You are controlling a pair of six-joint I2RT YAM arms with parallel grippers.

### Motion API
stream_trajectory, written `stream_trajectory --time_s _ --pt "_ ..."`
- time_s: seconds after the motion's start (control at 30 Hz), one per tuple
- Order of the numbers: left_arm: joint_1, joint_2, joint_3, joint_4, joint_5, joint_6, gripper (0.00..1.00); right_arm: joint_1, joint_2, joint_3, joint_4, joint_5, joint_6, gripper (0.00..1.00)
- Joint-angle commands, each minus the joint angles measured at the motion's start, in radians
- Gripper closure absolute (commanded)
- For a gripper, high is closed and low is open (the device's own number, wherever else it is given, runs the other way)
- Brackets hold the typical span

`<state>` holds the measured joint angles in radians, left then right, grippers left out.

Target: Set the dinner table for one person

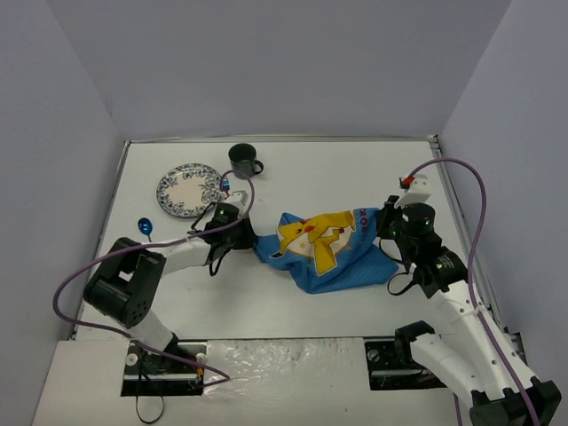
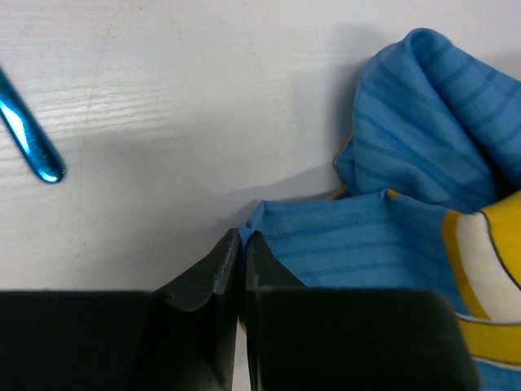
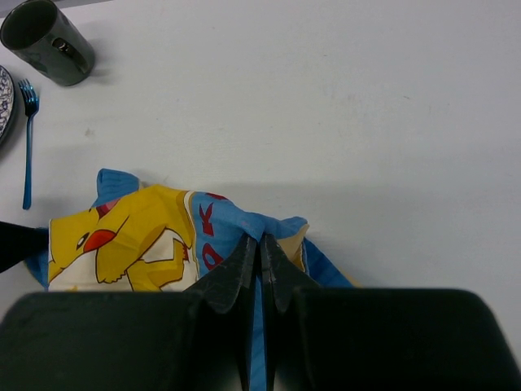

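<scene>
Nearby on table [image 1: 355,177]: mug [image 1: 244,158], plate [image 1: 188,190], fork [image 3: 28,147], spoon [image 1: 145,225] L of crumpled cloth [image 1: 324,248].

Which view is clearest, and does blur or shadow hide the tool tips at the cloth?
Top external: evenly lit, sharp, faint shadows. Left wrist: left tool dark and soft-edged up close, cloth crisp. Right wrist: right tool likewise dark, tips readable, soft shadow on table.

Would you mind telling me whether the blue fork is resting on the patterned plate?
No, the blue fork lies flat on the dinner table beside the plate.
</scene>
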<state>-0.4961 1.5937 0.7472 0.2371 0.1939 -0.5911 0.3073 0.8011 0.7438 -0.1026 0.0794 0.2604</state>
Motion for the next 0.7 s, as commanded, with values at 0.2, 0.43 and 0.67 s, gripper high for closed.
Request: stream_trajectory --time_s 0.2,0.43,0.67 --pt "0.001 -0.465 0.214 -0.315 -0.235 0.131 1.00 -0.013 0.035 0.238 0.026 0.097 -0.058 1.00" --pt "0.002 -0.587 0.259 -0.352 -0.304 0.209 1.00 -0.014 0.047 0.322 0.020 0.175 -0.079 1.00" --pt "0.001 -0.663 0.323 -0.346 -0.277 0.286 1.00 -0.016 0.023 0.409 0.021 0.210 -0.118 1.00"
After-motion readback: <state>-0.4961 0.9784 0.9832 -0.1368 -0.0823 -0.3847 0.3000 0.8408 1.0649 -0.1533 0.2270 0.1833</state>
